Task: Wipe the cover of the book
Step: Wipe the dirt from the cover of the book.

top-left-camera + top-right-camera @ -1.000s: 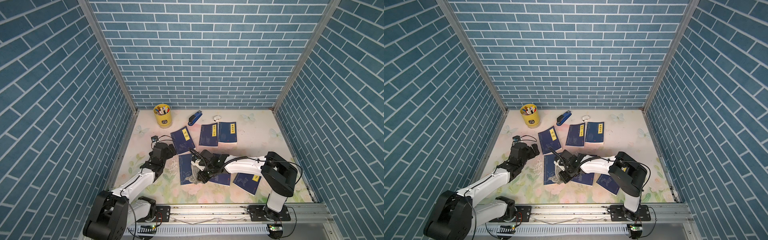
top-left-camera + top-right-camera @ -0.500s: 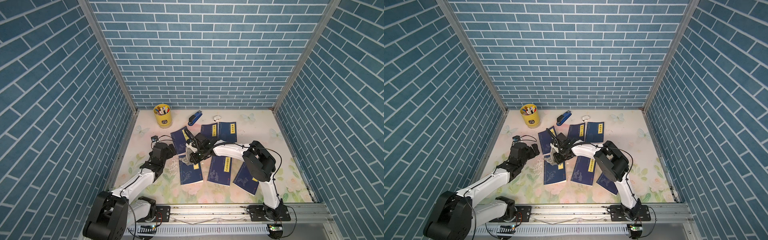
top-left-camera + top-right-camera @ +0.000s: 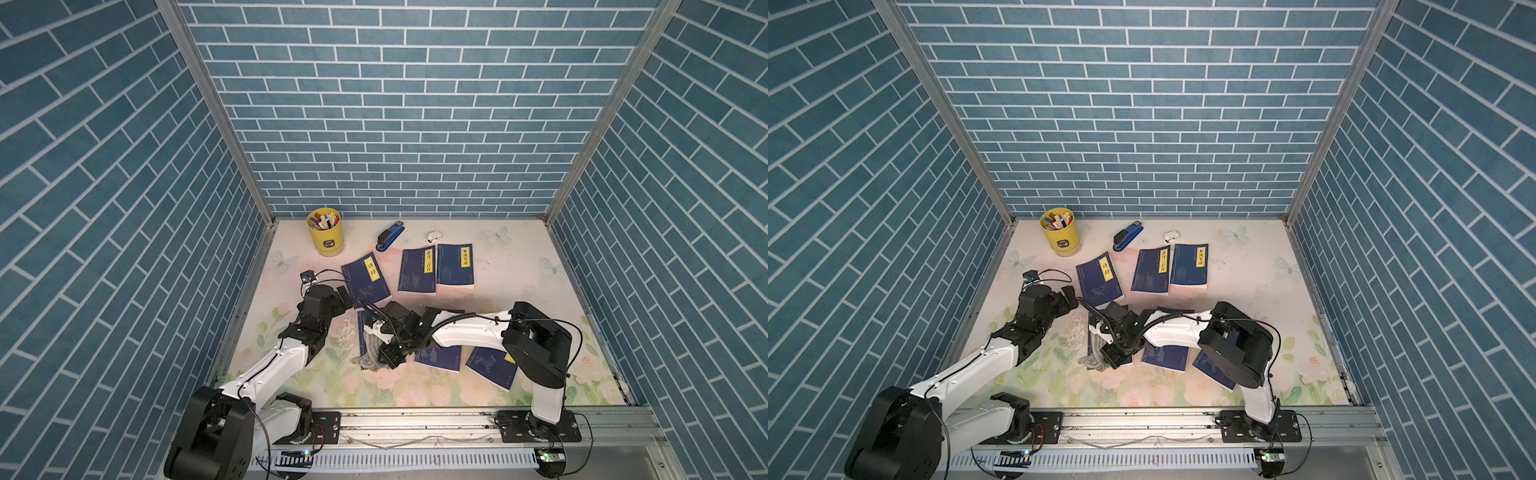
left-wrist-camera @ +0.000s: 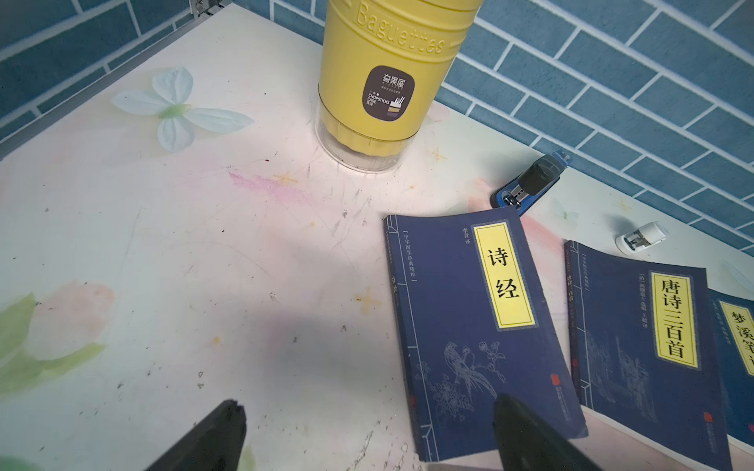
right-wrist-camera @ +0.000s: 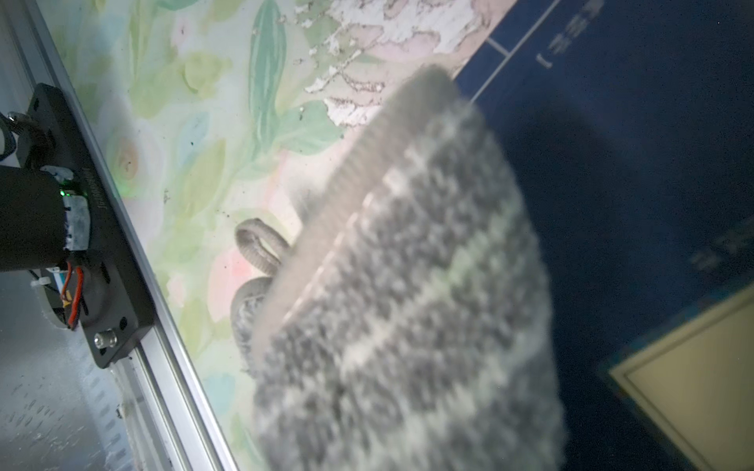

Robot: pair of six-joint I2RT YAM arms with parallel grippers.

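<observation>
The book (image 3: 362,327) being wiped is dark blue and lies at the front left of the table, mostly hidden under my right arm and a grey knitted cloth (image 3: 371,353). My right gripper (image 3: 386,356) is shut on the cloth at the book's near end. In the right wrist view the cloth (image 5: 408,285) fills the middle and hides the jaws, with the book's blue cover (image 5: 612,163) beside it. My left gripper (image 3: 343,297) is open and empty, with one fingertip (image 4: 526,432) over the near corner of another blue book (image 4: 481,326).
Several more blue books lie around, two side by side at the back (image 3: 436,270) and two under my right arm (image 3: 490,365). A yellow pen cup (image 3: 325,230), a blue stapler (image 3: 390,236) and a small white object (image 3: 433,236) stand near the back wall.
My right gripper swept the cloth along the book to its far end, then came back to the near end. The left arm has not moved.
</observation>
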